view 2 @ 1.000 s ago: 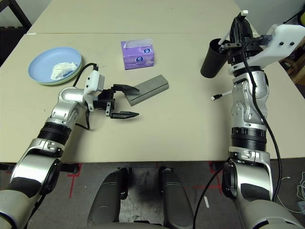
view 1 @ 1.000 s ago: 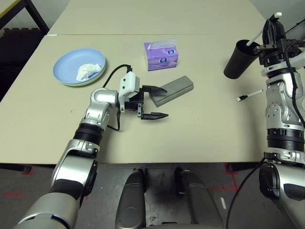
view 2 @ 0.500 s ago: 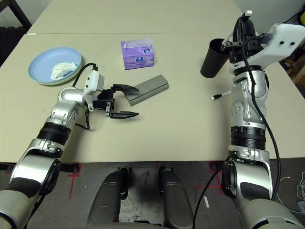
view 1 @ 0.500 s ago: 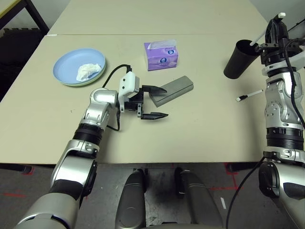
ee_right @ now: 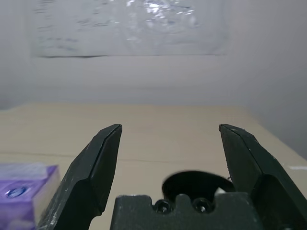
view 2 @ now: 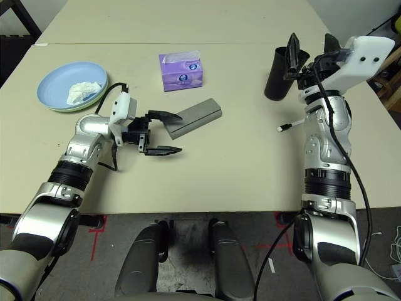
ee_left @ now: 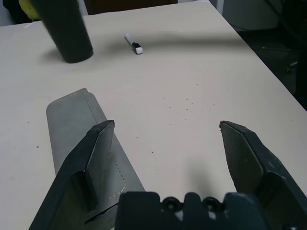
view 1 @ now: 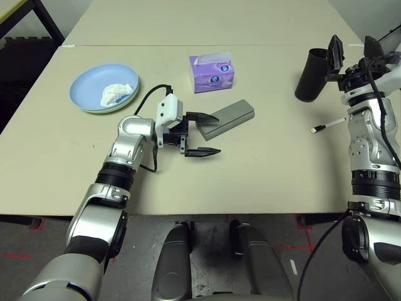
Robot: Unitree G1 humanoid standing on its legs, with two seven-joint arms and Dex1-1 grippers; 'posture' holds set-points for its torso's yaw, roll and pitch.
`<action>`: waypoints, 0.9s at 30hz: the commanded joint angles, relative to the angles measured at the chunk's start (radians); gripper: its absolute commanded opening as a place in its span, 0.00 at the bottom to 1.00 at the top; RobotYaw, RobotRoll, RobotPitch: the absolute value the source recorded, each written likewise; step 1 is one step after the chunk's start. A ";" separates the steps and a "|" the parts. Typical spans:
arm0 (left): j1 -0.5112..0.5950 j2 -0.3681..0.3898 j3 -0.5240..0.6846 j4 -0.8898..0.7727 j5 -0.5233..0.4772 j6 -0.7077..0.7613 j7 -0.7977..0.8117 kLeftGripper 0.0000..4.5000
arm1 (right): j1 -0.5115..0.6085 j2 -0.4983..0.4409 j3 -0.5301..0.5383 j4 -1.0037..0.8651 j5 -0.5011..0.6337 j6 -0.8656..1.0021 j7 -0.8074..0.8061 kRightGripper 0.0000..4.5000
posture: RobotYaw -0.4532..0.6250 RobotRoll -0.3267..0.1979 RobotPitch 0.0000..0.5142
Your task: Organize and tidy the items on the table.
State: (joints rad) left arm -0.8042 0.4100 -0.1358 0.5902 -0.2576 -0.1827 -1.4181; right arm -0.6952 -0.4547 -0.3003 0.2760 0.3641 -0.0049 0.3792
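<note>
On the cream table (view 1: 263,175), my left gripper (view 1: 219,133) is open, its fingers astride the near end of the grey glasses case (view 1: 227,118) without gripping it. In the left wrist view one finger (ee_left: 93,163) lies over the case (ee_left: 72,124). My right gripper (view 2: 310,39) hangs open and empty just above the tall black cup (view 1: 311,75), whose mouth (ee_right: 194,179) lies under the fingers. The purple tissue box (view 1: 212,73) stands behind the case. Far left, a light blue plate (view 1: 88,84) rests on a pale green rim (view 1: 103,111) and holds a white tissue wad (view 1: 117,93).
A black-and-white marker (view 1: 328,125) lies on the table near my right forearm. A second beige tabletop (view 1: 207,22) adjoins the far edge. A yellowish table with a black frame (view 1: 15,15) stands at the far left over dark floor.
My right gripper has opened wide above the cup, and the white-tipped pen it held is gone from its fingers. The left arm and the other items have not moved.
</note>
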 commanded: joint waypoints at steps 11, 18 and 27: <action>-0.025 0.006 0.023 -0.038 -0.014 0.067 0.021 1.00 | -0.008 -0.349 0.270 0.082 -0.029 0.247 0.708 0.99 | 0.50 0.62 0.41; -0.018 0.000 0.064 -0.065 -0.025 0.130 0.124 1.00 | -0.023 -0.388 0.378 0.190 -0.212 0.049 0.793 0.99 | 0.52 0.62 0.41; 0.026 -0.027 0.129 -0.153 -0.043 0.177 0.286 1.00 | -0.304 -0.466 0.590 0.588 -0.537 -0.330 0.937 0.99 | 0.54 0.62 0.41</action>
State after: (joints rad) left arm -0.8010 0.3882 -0.0135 0.4685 -0.2874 -0.0252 -1.1519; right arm -0.9881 -0.9062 0.2525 0.8014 -0.1139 -0.2742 1.2834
